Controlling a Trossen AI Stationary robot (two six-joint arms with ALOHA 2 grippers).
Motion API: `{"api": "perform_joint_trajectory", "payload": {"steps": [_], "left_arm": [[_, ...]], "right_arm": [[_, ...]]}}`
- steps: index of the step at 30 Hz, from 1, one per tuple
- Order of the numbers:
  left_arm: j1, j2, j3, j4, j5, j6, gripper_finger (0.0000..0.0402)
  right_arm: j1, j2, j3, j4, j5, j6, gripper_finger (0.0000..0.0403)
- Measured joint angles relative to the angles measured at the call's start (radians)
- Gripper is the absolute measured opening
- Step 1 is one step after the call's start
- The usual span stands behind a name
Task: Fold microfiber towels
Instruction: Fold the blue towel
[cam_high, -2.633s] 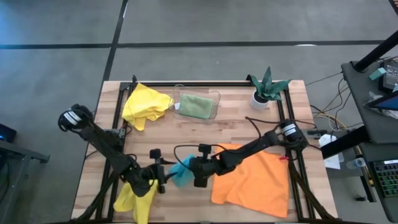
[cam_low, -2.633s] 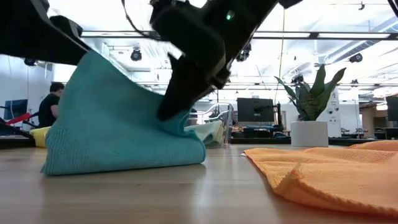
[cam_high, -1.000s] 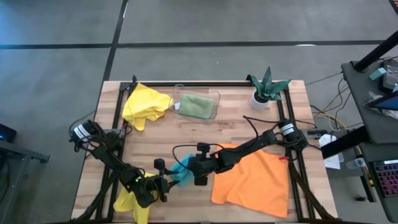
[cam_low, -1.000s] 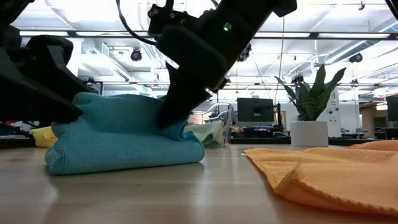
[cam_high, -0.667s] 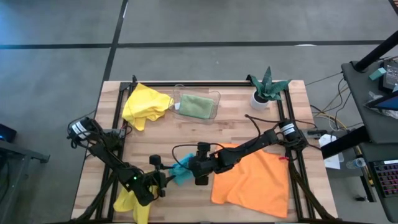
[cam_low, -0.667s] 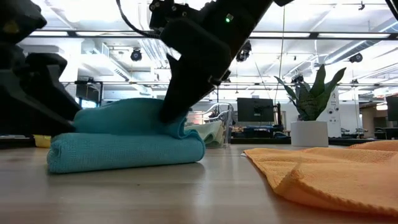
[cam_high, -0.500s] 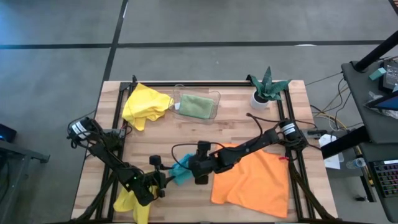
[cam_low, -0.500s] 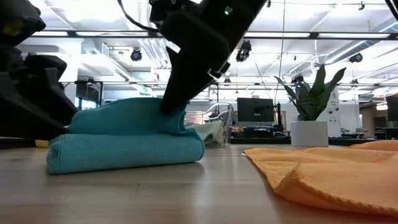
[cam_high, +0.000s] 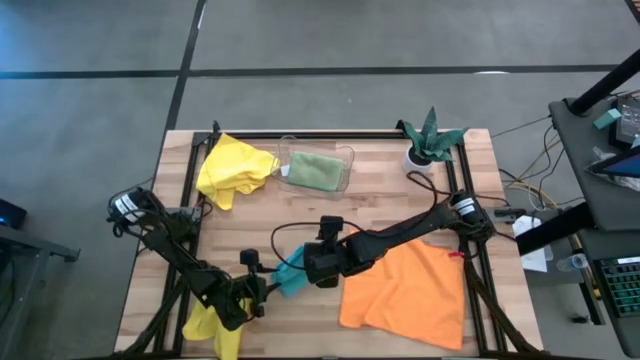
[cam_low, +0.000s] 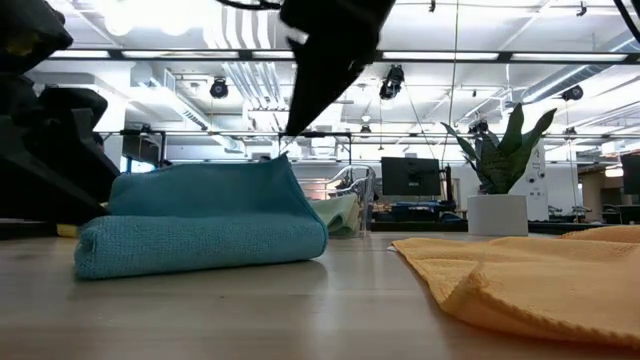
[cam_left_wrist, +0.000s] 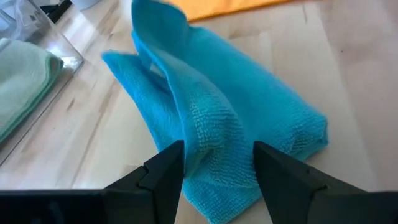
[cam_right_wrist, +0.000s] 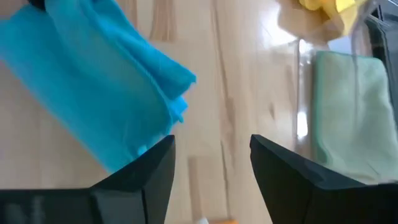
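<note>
The turquoise towel (cam_high: 290, 278) lies folded on the table's near middle, one corner standing up (cam_low: 282, 160). My left gripper (cam_left_wrist: 217, 168) is at the towel's left end, part open. Above the standing corner, my right gripper (cam_right_wrist: 211, 155) hangs open and clear of it (cam_low: 295, 125). The orange towel (cam_high: 405, 290) lies spread out to the right. One yellow towel (cam_high: 235, 170) is bunched at the far left, and another (cam_high: 210, 325) lies under my left arm. The sage green towel (cam_high: 315, 170) lies folded in the clear tray. My left gripper has a raised fold at the turquoise towel's left end (cam_left_wrist: 214, 140) between its two fingers. The fingers come in low and slanting down from the table's left. The towel lies on the table in several layers, slack.
The clear tray (cam_high: 348, 155) stands at the far middle. A small plant in a white pot (cam_high: 430, 140) stands at the far right. Bare wood shows between the tray and the turquoise towel (cam_high: 300, 220).
My right gripper has opened, let go of the turquoise towel's top layer and risen straight up, tipping further down. The towel has settled into a flatter folded stack, and the corner that was let go stays standing.
</note>
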Motion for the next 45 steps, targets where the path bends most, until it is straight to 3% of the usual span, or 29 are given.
{"api": "perform_joint_trajectory", "payload": {"steps": [6, 14, 20, 26, 29, 32, 35, 41, 45], "left_arm": [[-0.001, -0.111, 0.0, -0.075, 0.0, 0.001, 0.0176], [-0.001, -0.277, -0.002, -0.18, -0.009, 0.02, 0.0176], [0.023, -0.369, 0.018, -0.124, -0.088, 0.183, 0.0176], [0.128, -0.42, 0.022, 0.126, -0.083, 0.365, 0.0176], [0.176, -0.406, 0.022, 0.19, -0.022, 0.411, 0.0176], [0.207, -0.373, 0.018, 0.19, 0.113, 0.414, 0.0176], [0.214, -0.325, 0.015, 0.201, 0.205, 0.406, 0.0176], [0.236, -0.248, 0.013, 0.302, 0.235, 0.483, 0.0176], [0.281, -0.234, 0.013, 0.344, 0.346, 0.522, 0.0176]], "right_arm": [[0.031, -0.01, 0.034, -0.119, 0.002, 0.016, 0.0175], [0.129, -0.085, -0.122, -0.083, 0.057, 0.138, 0.0154], [0.288, -0.204, -0.301, 0.226, 0.209, 0.121, 0.014], [0.39, -0.277, -0.572, 0.666, 0.257, 0.116, 0.0132], [0.432, -0.276, -0.678, 0.831, 0.249, 0.123, 0.0132], [0.453, -0.274, -0.745, 0.93, 0.25, 0.124, 0.0132], [0.457, -0.28, -0.767, 0.939, 0.253, 0.124, 0.013], [0.448, -0.301, -0.767, 0.952, 0.253, 0.088, 0.013], [0.447, -0.305, -0.753, 0.954, 0.252, 0.033, 0.013]]}}
